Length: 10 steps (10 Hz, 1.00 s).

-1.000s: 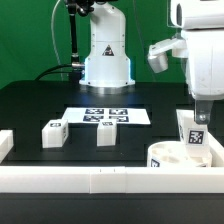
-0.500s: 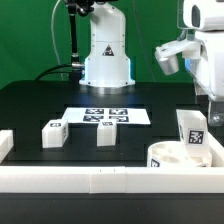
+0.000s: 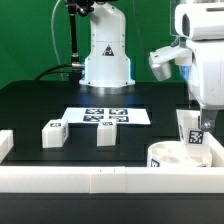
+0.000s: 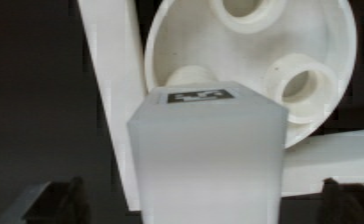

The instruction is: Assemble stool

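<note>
The white round seat lies sockets-up at the exterior view's right, against the front rail. One white tagged leg stands upright in it. My gripper hangs just above and around that leg's top. In the wrist view the leg fills the middle, its tag facing the camera. The seat with its sockets shows behind it. My gripper is open, with the dark fingertips apart from the leg on both sides. Two more legs lie loose on the table.
The marker board lies mid-table, in front of the robot base. A long white rail runs along the front edge, with a short one at the exterior view's left. A rail shows beside the seat in the wrist view.
My gripper shifted slightly toward the exterior view's right, then came down a little over the standing leg. The leg, the seat and the loose legs have not moved.
</note>
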Available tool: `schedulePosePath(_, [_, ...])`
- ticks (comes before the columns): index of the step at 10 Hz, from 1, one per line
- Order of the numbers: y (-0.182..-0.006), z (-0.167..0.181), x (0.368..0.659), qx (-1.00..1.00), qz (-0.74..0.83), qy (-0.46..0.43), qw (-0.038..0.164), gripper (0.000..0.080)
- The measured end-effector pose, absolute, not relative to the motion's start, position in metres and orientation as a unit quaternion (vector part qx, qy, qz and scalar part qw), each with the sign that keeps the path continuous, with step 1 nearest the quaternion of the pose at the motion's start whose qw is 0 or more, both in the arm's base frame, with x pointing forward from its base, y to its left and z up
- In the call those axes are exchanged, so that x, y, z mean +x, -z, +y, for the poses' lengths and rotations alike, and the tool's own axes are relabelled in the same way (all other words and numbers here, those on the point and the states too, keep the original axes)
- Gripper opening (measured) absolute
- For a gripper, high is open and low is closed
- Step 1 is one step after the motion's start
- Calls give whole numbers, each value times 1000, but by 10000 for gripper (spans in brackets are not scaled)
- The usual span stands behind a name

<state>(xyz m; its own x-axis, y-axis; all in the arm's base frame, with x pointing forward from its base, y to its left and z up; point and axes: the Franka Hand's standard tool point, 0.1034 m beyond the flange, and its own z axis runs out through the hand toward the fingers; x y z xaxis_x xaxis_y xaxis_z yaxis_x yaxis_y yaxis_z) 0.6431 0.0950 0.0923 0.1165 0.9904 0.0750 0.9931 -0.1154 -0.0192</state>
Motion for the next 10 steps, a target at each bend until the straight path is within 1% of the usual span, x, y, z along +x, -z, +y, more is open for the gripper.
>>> schedulePosePath(1, [-91,95,643,-747,-664,21,33,649])
schedulePosePath(2, [-90,95,642,-747,-664,20,34,551])
schedulePosePath(3, [-89,95,642,-747,-664,20,34,402])
schedulePosePath(4, [-89,96,642,-746,-664,20,34,402])
schedulePosePath(5, [-89,96,642,-749,-661,20,34,337])
schedulePosePath(8, [-89,95,642,-756,-654,20,34,337])
schedulePosePath(10, [-89,91,642,-816,-576,30,41,337])
